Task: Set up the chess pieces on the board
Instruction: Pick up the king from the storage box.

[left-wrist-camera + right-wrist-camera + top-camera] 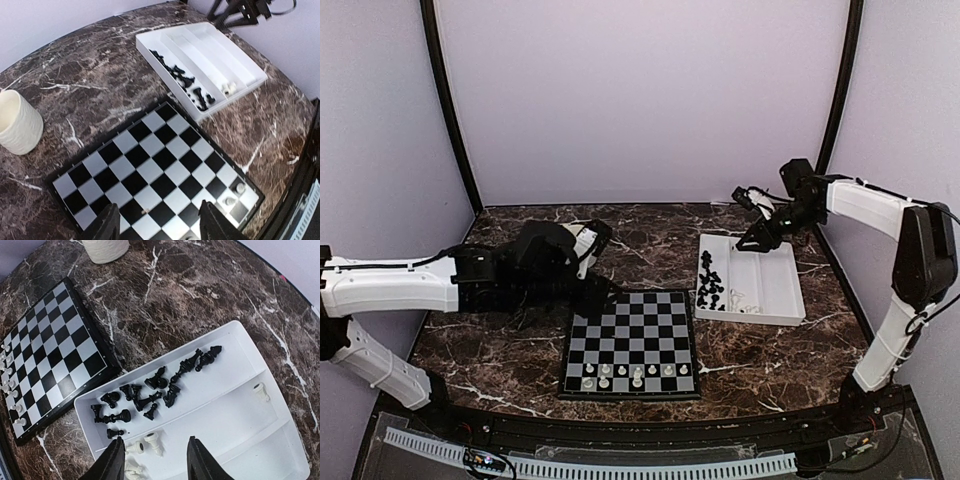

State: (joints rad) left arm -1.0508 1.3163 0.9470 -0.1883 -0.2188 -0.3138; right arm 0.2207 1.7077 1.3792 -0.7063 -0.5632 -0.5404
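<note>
The board (pixel 630 325) lies at the front centre of the table. Several white chess pieces (pixel 620 373) stand on its near rows, and two white chess pieces (pixel 240 188) show in one corner of the board (pixel 150 165). My left gripper (pixel 160 222) hovers over the board's left side, open, with nothing between its fingers. Black chess pieces (pixel 150 390) lie jumbled in one compartment of a white tray (pixel 240 430), and a few white ones (pixel 150 442) lie in the compartment beside it. My right gripper (pixel 156 460) hangs above the tray, open and empty.
The tray (pixel 770 275) sits right of the board, near the back right. A white ribbed cup (pixel 17 122) stands on the marble behind the board's left side. Walls close in the back and both sides.
</note>
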